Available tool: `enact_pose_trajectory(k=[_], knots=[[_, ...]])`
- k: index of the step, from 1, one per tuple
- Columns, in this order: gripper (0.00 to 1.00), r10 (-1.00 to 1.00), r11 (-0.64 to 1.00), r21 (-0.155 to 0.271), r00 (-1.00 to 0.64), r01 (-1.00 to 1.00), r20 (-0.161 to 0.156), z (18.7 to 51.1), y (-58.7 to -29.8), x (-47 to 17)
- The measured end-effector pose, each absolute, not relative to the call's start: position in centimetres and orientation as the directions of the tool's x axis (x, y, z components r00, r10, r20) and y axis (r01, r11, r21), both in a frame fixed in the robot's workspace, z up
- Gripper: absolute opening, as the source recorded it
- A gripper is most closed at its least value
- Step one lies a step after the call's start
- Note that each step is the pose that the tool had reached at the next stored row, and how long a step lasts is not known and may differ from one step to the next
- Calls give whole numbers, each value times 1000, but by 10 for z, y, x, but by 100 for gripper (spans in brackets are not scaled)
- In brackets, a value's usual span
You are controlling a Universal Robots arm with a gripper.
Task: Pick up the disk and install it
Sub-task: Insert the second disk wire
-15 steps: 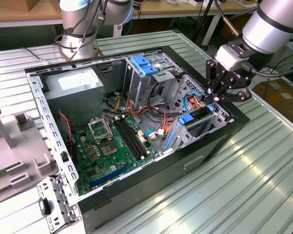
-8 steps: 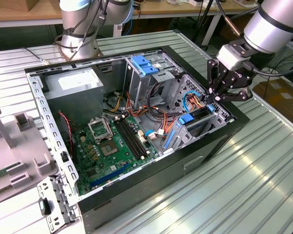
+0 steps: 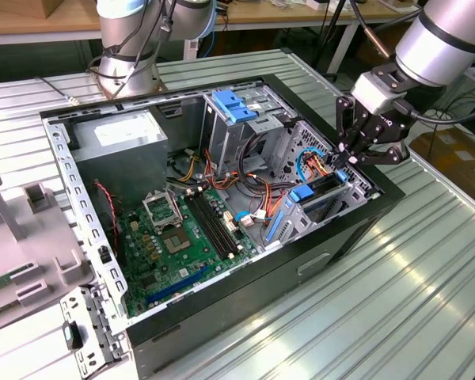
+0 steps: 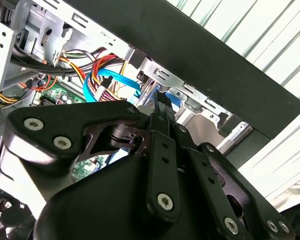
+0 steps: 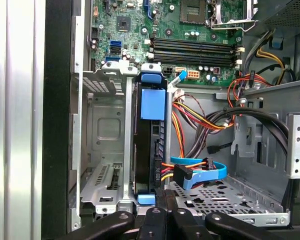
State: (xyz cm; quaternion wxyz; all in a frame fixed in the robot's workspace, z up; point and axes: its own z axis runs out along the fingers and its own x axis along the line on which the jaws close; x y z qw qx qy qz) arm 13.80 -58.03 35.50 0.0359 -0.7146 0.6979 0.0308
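Note:
The disk (image 5: 149, 145), a dark slab in a bright blue carrier, stands on edge in a slot of the metal drive cage (image 5: 107, 125) at the front corner of the open computer case (image 3: 222, 301). In the exterior view the disk (image 3: 324, 194) sits low in the cage on the exterior view's right. My gripper (image 3: 347, 158) hangs right over it, fingers shut together. In the first wrist view the gripper (image 5: 165, 200) has its tips at the disk's near end, next to a blue carrier tab. The second wrist view has the gripper (image 4: 160, 107) meeting a blue edge.
Orange, yellow and blue cables (image 5: 200, 170) lie close beside the disk. The motherboard (image 3: 170, 237) and power supply (image 3: 119, 146) fill the case floor. A ribbed blue latch (image 3: 233, 105) tops the rear bay. A grey plastic holder (image 3: 24, 261) lies at the exterior view's left.

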Motion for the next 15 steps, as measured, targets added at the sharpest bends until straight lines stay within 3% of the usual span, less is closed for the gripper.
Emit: enact_pose_trajectory(k=[2,3,4,5,6,15], knots=[[11,-995,-23,-8,24,-1000,-94,355,-580,138],[17,-995,-23,-8,24,-1000,-94,355,-580,138],[30,-995,-23,-8,24,-1000,-94,355,-580,138],[30,-995,-23,-8,24,-1000,-94,355,-580,138],[36,-995,-23,-8,24,-1000,-94,355,-580,138],[36,-995,-23,-8,24,-1000,-99,361,-580,138]])
